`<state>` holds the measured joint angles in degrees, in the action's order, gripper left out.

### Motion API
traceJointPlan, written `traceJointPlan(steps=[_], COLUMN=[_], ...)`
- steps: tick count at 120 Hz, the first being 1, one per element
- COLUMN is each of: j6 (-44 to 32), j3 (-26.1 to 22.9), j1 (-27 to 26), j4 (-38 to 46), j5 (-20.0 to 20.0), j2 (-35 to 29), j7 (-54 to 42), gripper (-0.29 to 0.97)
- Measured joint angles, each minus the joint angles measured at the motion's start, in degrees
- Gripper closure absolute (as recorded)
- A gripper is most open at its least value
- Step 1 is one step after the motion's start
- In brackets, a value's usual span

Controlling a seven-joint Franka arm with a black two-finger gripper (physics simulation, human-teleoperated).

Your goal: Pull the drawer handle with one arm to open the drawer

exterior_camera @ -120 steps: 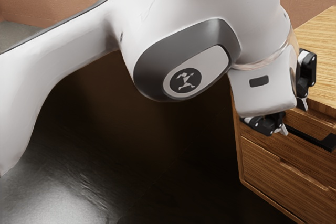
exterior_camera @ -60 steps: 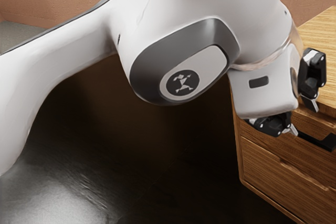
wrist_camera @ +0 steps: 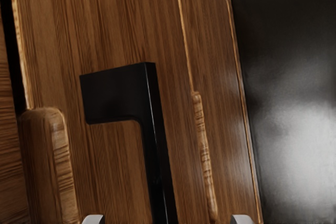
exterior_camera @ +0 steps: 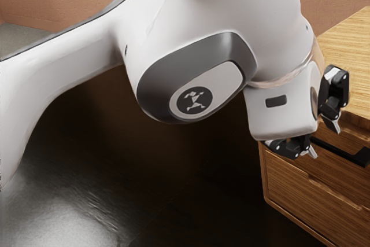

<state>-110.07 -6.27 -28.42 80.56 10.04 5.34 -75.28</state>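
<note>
Your gripper (exterior_camera: 322,140) is right up against the front of the wooden cabinet (exterior_camera: 347,39), close to the front corner nearest the arm. Its two fingers are spread wide and hold nothing.

The thing you want is the black handle (exterior_camera: 350,154). It sits on the top drawer (exterior_camera: 352,137), just under the front edge of the cabinet's top. A second drawer (exterior_camera: 312,189) lies below it.

The handle is a long thin bar, and it runs sideways along the drawer front, the same way as the cabinet's front edge. In the wrist view the handle (wrist_camera: 153,150) goes straight down the middle, and the two grey fingertips (wrist_camera: 92,219) stand one on each side of it. There is wood showing between the bar and each tip, so I think they are not touching it. The fingers cross the bar the right way for a grab.

So the bar is right in front of your hand, between the fingers. I think the next thing is to squeeze them onto the bar, then pull straight out from the drawer front, away from the cabinet. Pull crooked and the drawer may stick, or the bar may slip out.

A dark gap runs along one side of the drawer front (wrist_camera: 105,35). I cannot tell if the drawer has come out at all.
</note>
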Motion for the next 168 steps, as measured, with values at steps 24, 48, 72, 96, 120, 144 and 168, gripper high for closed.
traceJointPlan(steps=[24,48,72,96,120,144,168], j6=[-0.03,-0.14,-0.39,-0.85,-1.02,-1.08,-0.81], j3=[1.07,1.41,0.66,0.55,0.53,0.61,0.54], j1=[-0.10,-1.52,-2.36,-5.12,-7.08,-7.55,-6.63], j4=[3.23,7.88,13.62,19.69,22.81,27.90,32.27], j5=[-0.84,-1.53,-1.13,-1.22,-1.35,-1.56,-1.74], j2=[-1.06,-4.60,-10.40,-15.06,-18.46,-23.71,-28.83], j7=[0.19,0.98,1.85,2.68,3.31,3.76,4.11], gripper=[0.50,0.70,0.75,0.77,0.80,0.77,0.76])
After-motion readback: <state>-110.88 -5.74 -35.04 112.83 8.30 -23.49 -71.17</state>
